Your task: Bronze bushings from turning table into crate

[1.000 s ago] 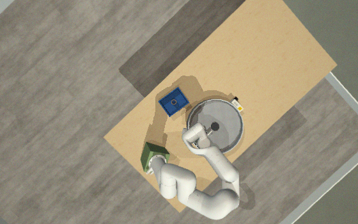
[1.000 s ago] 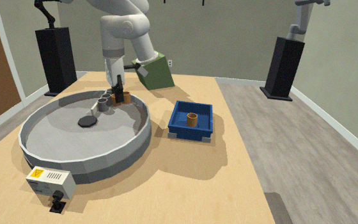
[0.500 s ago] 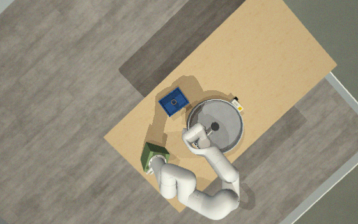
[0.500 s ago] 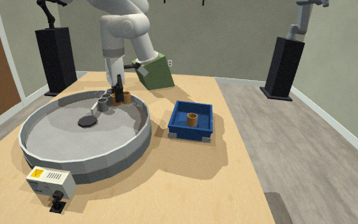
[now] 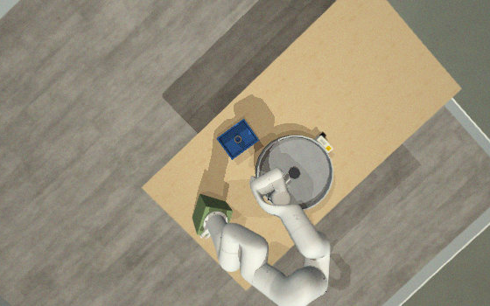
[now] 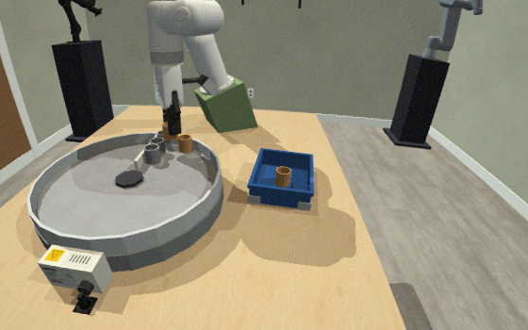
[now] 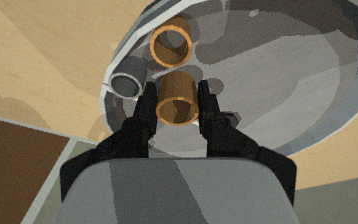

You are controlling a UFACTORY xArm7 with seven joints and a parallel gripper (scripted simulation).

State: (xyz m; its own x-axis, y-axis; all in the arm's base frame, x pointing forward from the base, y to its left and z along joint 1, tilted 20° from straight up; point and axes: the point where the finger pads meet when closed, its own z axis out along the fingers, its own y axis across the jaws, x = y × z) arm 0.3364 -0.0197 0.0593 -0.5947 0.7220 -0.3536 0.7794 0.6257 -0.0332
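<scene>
Currently, the black two-finger gripper (image 6: 173, 127) (image 7: 177, 92) is partly open, its fingers closed on a bronze cylindrical bushing (image 6: 167, 132) (image 7: 178, 95). The held bushing sits between the fingertips, its open end facing the wrist camera, above the round grey turning table (image 5: 310, 163) (image 6: 126, 207) (image 7: 280, 85). A second bronze bushing (image 6: 185, 143) (image 7: 171, 46) stands on the turning table near the gripper, apart from the fingers. Grey cylindrical steel bushings (image 6: 153, 154) also stand there, near the gripper. A third bronze bushing (image 5: 238, 139) (image 6: 283, 176) stands inside the rectangular blue crate (image 5: 227, 148) (image 6: 279, 196), beside the turning table and well apart from the gripper.
</scene>
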